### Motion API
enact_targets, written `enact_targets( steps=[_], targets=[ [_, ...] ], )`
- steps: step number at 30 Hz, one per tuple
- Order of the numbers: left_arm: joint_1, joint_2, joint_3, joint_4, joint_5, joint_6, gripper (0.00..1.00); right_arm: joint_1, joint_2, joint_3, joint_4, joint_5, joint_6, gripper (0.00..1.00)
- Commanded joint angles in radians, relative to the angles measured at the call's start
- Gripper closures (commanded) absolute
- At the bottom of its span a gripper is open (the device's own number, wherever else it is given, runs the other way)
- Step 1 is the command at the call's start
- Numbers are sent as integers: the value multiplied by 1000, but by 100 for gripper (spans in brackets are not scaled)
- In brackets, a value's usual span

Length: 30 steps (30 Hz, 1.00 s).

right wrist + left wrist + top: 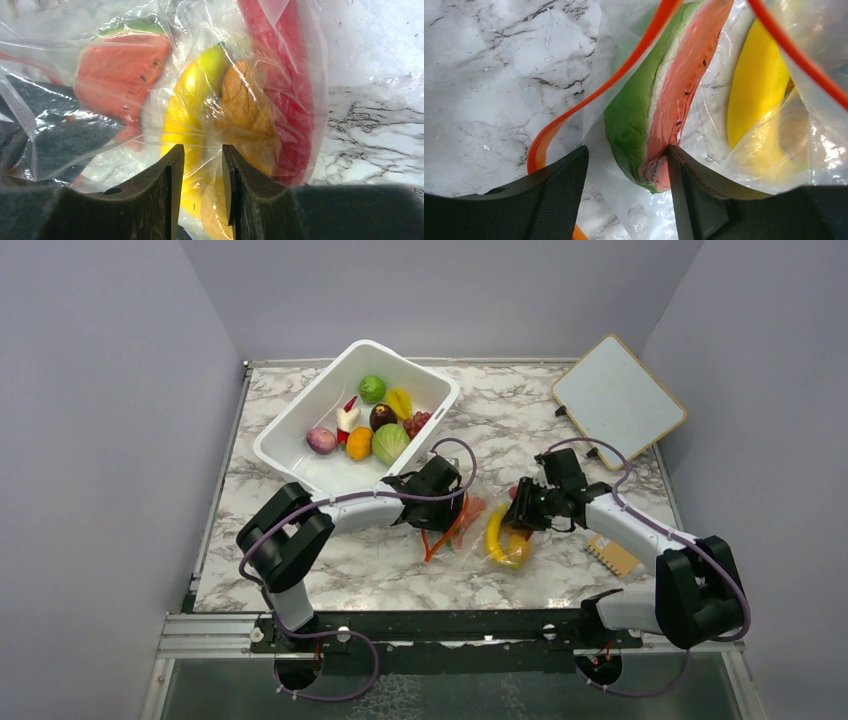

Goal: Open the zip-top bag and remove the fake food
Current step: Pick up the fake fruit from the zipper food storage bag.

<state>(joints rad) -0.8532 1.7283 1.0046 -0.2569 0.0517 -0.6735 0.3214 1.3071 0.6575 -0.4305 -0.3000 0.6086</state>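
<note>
**Clear plastic bag on marble, a gripper at each end**

Top: zip-top bag (492, 537) lies on the table (560, 445) between left gripper (441, 517) and right gripper (521, 517).

Left wrist: jaws spread, straddling the watermelon slice (664, 100) at the bag mouth. Banana (756, 85) is beside it.

Right wrist: jaws part open above the bag.

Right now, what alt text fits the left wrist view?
The open left end effector flanks the end of a watermelon slice inside the clear zip-top bag, its orange zip strip parted. A yellow banana lies beside the slice; marble table at left.
</note>
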Motion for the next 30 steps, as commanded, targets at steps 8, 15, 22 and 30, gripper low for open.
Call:
enact_targets(
  steps=[8,15,22,30],
  targets=[
    [-6,-11,-22,53,-6,-40,36,4,-78,58,-48,-12,-14,65],
    [-6,-54,-98,214,34,-141,36,4,-96,57,-41,-48,-5,63],
    [-6,-33,-94,213,-17,-148,39,4,-110,48,-43,-70,-5,62],
    [-7,-58,-117,191,-52,-150,72,3,-157,42,-11,-147,16,60]
  ],
)
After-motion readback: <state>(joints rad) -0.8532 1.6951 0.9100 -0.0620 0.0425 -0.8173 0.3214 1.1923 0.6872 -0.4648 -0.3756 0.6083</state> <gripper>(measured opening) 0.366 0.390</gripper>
